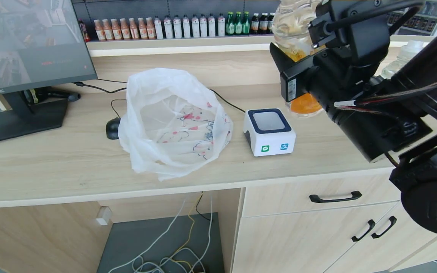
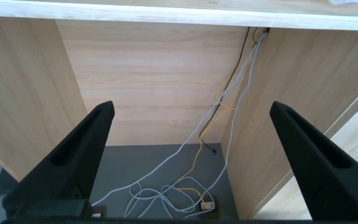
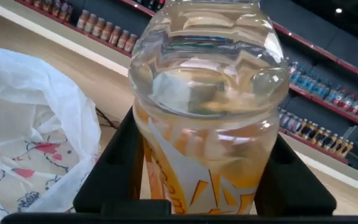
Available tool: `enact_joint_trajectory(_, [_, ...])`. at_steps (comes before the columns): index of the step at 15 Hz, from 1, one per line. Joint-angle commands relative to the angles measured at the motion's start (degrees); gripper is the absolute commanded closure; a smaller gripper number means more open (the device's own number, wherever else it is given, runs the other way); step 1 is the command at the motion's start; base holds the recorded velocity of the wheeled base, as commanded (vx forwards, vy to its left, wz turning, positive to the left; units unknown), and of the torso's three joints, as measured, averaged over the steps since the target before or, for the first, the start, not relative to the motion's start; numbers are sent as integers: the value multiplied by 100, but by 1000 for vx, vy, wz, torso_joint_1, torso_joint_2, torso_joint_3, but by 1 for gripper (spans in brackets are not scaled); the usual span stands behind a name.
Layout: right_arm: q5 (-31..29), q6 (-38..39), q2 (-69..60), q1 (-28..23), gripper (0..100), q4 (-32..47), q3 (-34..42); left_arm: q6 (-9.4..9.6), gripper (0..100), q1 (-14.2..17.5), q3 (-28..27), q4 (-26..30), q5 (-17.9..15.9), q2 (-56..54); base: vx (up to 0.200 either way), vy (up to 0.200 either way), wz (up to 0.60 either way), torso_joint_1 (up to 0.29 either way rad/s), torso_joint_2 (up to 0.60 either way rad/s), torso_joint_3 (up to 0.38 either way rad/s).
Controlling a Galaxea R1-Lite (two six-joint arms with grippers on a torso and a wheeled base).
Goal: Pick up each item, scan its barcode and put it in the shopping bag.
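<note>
Scan step, I'd say: right gripper [image 1: 296, 57] pinches a clear drink bottle w/ orange label [image 1: 292, 22], held up just right of and beyond the white barcode scanner [image 1: 268, 131] on the counter [image 1: 51, 163]. Next move needs the barcode turned to the scanner window; can't tell where the code sits. Left gripper [image 2: 191, 162] hangs spread & empty below the counter, near cables [image 2: 185, 186]; open shopping bag [image 1: 173, 121] stands left of scanner, path probably free, mouse [image 1: 113, 128] & monitor [image 1: 29, 41] further left.

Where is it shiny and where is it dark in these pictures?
Head view: the screen mirrors the shop, and the bag lays a faint shadow on the counter. Right wrist view: light glints on the top of the bottle in the right gripper. Left wrist view: it is dim under the counter, and the open left gripper looks black.
</note>
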Motion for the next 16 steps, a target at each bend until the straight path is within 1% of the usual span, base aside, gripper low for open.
enact_joint_trajectory(1, [216,-191,89,4,100,-4,0,-1,0,1,0,-1,9,-2,0,0,0,0,0,0])
enact_joint_trajectory(5, [858,-508,397,4,100,-83,-9,-1,0,1,0,-1,0,-2,0,0,0,0,0,0])
enact_joint_trajectory(7, [1069,-648,511,-13,100,-215,-9,-1,0,1,0,-1,0,-2,0,0,0,0,0,0])
enact_joint_trajectory(9, [1596,-798,678,-101,100,-241,-9,-1,0,1,0,-1,0,-2,0,0,0,0,0,0])
enact_joint_trajectory(10, [1710,-859,713,-110,100,-241,-18,-1,0,1,0,-1,0,-2,0,0,0,0,0,0])
enact_joint_trajectory(12, [2167,-1114,748,-224,100,-232,-18,-1,0,1,0,-1,0,-2,0,0,0,0,0,0])
enact_joint_trajectory(14, [2387,-1290,748,-295,100,-232,-18,-1,0,1,0,-1,0,-2,0,0,0,0,0,0])
enact_joint_trajectory(16, [2413,-1448,766,-303,100,-232,-27,-1,0,1,0,-1,0,-2,0,0,0,0,0,0])
